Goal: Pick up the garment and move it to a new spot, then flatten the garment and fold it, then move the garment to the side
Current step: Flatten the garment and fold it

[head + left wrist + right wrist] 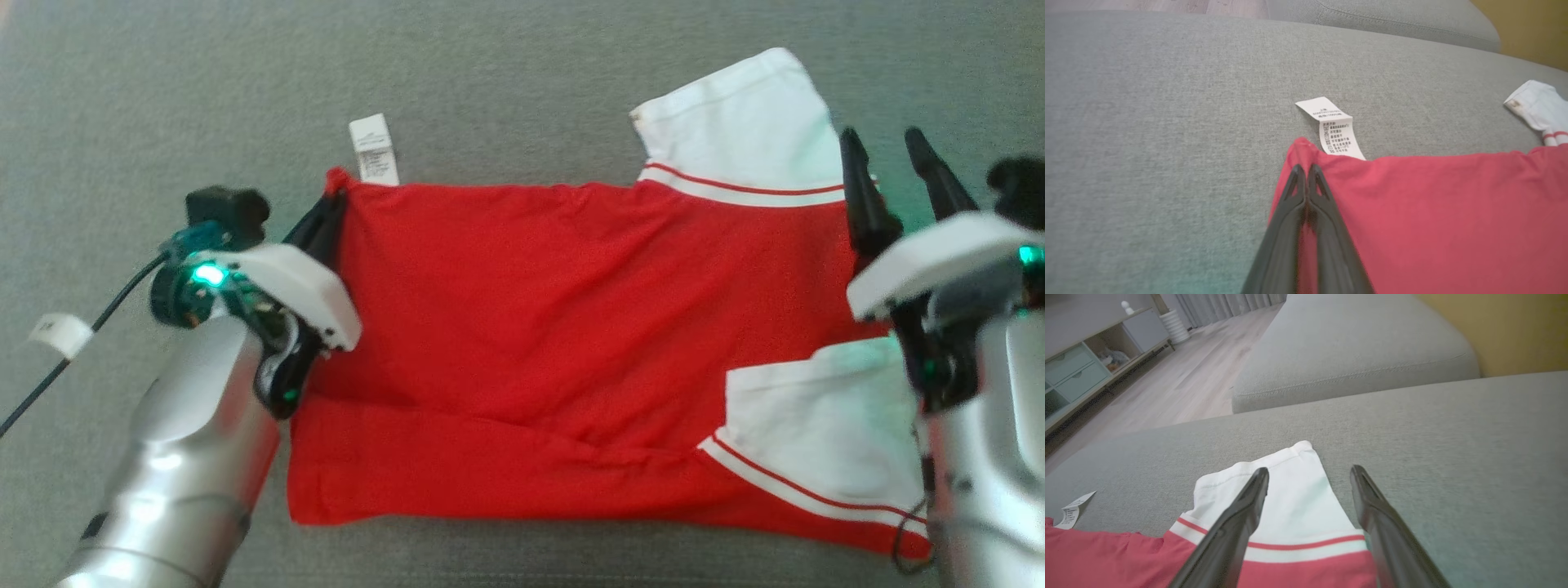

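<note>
A grey upholstered cushion (522, 73) forms the working surface; a second cushion (1351, 355), a wooden floor (1180, 384) and a yellow wall (1515, 326) are seen beyond its far edge. The garment (531, 327), red with white sleeves, is laid flat on the cushion, well in from that far edge, with some creases along its near side. A white care label (1331, 128) is turned out onto the grey fabric at the garment's far left corner. The left gripper (1306, 169) is closed on that corner just beside the label, and red cloth is pinched between its fingers. The right gripper (1310, 471) is held over the far white sleeve (1290, 498) with its jaws apart and nothing gripped. The near sleeve (816, 425) is folded in over the red body.
</note>
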Controlling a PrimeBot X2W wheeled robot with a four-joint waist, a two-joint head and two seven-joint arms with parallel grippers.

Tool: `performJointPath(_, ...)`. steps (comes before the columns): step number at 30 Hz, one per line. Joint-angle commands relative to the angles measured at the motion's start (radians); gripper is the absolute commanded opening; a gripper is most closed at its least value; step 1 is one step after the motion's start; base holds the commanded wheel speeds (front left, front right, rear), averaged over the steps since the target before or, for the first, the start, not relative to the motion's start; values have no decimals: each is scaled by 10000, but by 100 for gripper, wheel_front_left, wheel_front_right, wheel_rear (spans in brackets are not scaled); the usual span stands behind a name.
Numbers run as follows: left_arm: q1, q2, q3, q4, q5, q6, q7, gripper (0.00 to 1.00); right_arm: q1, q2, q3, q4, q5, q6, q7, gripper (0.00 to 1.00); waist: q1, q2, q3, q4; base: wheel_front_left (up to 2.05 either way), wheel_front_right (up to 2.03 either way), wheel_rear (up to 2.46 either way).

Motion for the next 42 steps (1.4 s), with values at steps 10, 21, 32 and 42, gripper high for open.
performJointPath(10,-1043,-184,-251,-606,-501,-65,-105,0,-3612,-935,911,3629,130,-17,797,100,-1,0,934,965,0,0,0)
performJointPath(21,-1160,-106,-757,-493,-1117,-69,-276,0,-4885,-1127,1430,5945,362,-17,2255,38,-1,0,880,1018,0,0,0)
performJointPath(32,-480,572,-583,-1096,-1285,72,-1303,0,-3376,-1512,1737,3413,1202,-17,816,0,-1,0,-133,747,0,0,0)
performJointPath(42,1962,1796,-63,-4471,-1541,1327,-1274,0,1468,-604,272,-2649,1024,-17,1938,0,-1,0,-1060,143,0,0,0)
